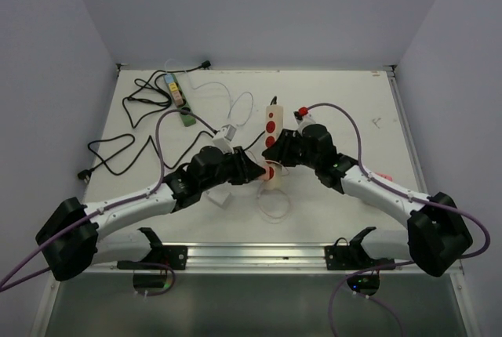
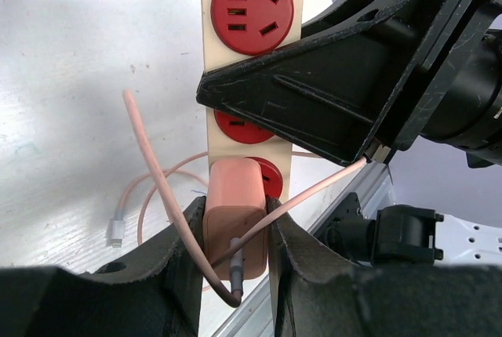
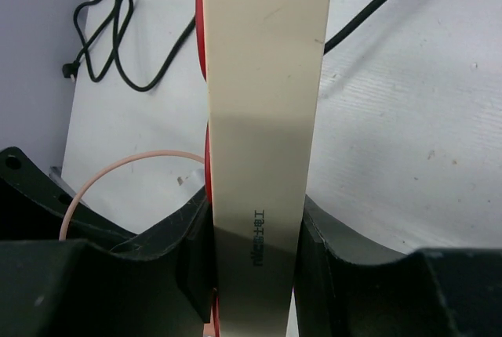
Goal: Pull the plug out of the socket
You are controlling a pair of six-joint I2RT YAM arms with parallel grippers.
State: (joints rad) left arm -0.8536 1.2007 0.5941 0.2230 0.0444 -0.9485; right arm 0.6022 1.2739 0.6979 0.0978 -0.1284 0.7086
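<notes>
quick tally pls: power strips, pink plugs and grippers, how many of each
power strips: 2 (cream power strip, multicoloured power strip)
pink plug: 1
grippers: 2 (left gripper, right gripper)
total: 5

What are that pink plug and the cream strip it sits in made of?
The pink plug looks like matte moulded plastic, smooth with rounded edges. The cream strip is probably hard plastic with a slight sheen; its side is flat, with printed lettering.
</notes>
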